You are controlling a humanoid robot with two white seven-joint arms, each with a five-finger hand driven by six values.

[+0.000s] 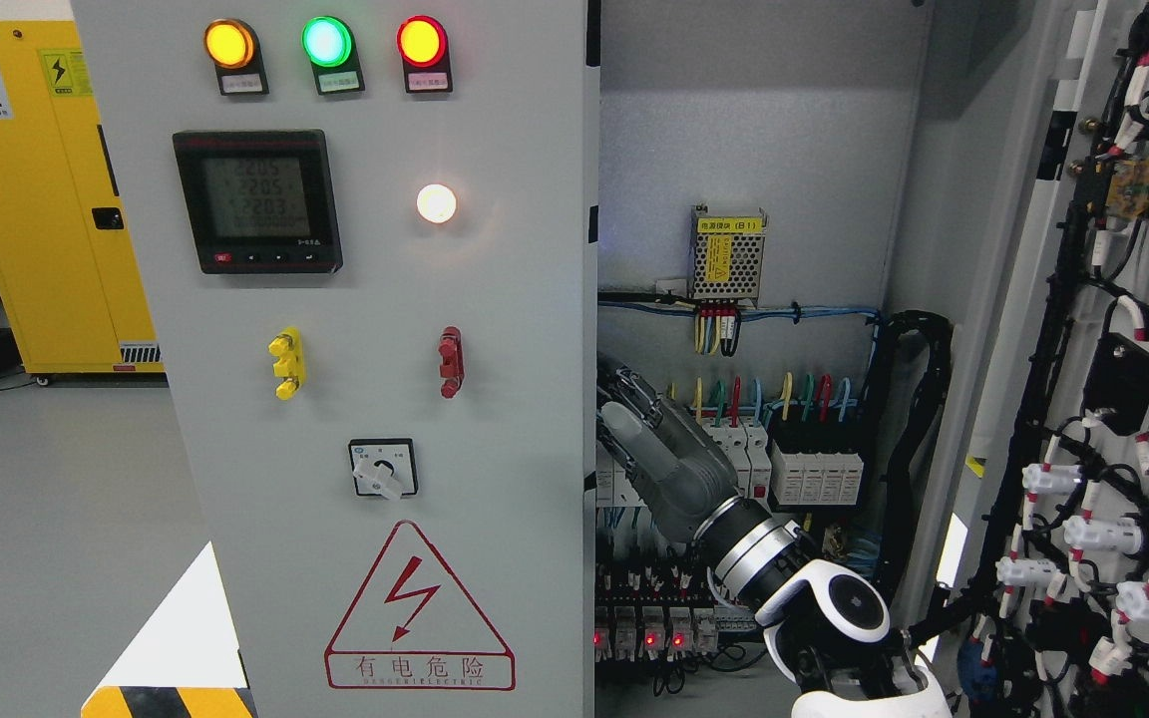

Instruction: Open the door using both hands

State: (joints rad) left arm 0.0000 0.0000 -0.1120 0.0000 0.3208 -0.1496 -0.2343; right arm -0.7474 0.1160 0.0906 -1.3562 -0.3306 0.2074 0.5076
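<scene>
1. A tall grey left door (335, 399) fills the near left, closed; its upright right edge borders the open cabinet (754, 150).
2. The right door (1113, 399) swings wide, far right.
3. The right hand (624, 404) reaches left to that edge; grip cannot be told.

Yellow cabinet (46, 199), grey floor (56, 499), perhaps glossy

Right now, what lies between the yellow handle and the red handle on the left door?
Bare grey panel, in the head view: nothing sits between the yellow handle and the red handle on the left door.
</scene>
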